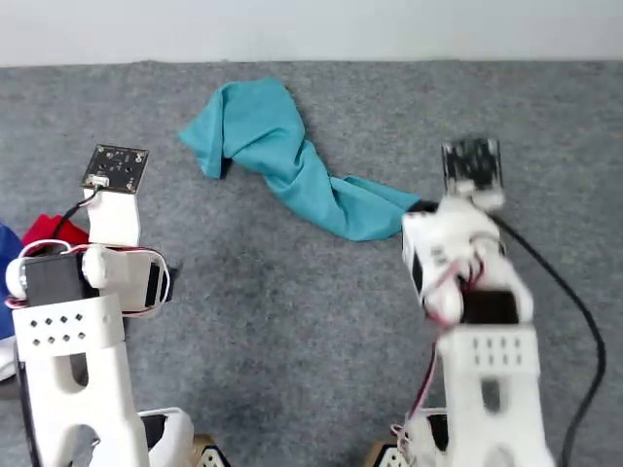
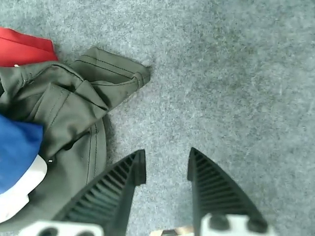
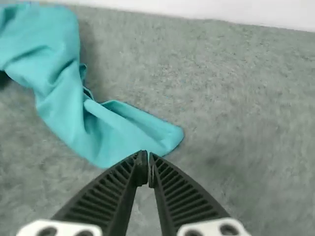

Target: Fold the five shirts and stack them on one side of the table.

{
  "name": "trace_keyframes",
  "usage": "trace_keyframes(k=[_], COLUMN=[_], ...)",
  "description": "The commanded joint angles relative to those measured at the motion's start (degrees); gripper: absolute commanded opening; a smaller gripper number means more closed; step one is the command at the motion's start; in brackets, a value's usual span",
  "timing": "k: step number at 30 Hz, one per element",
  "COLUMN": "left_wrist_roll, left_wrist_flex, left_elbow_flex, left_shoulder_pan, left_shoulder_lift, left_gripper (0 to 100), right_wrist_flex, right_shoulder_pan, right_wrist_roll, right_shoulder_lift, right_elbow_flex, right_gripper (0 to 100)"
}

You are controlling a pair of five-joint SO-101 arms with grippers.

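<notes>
Grey felt-like table [image 1: 292, 321], white wall [image 1: 311, 29] along the far edge. At the left edge there is a heap of shirts: red shirt [image 2: 24, 46], olive shirt [image 2: 74, 98] crumpled with one sleeve poking out onto the bare table, and blue shirt [image 2: 15, 147] lying on the olive one, white cloth [image 2: 19, 191] beside it. Left gripper [image 2: 167, 157] is spread, over bare table just beside the olive shirt. Teal shirt [image 1: 282, 156] lies twisted and unfolded, running from the far middle toward the right. Right gripper [image 3: 148, 160] is pressed together, its tips at the teal shirt's right end; no cloth is pinched.
</notes>
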Motion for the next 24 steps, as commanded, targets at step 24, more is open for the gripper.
trace_keyframes(k=[24], left_wrist_roll=[0.35], left_wrist_flex=[1.05], left_elbow_flex=[-0.04], left_shoulder_pan=[-0.09], left_shoulder_lift=[-1.41], left_gripper=[15], right_wrist_flex=[8.66], right_shoulder_pan=[-6.64], right_wrist_roll=[14.86], right_shoulder_lift=[67.12], right_elbow_flex=[-49.67], right_gripper=[27.0])
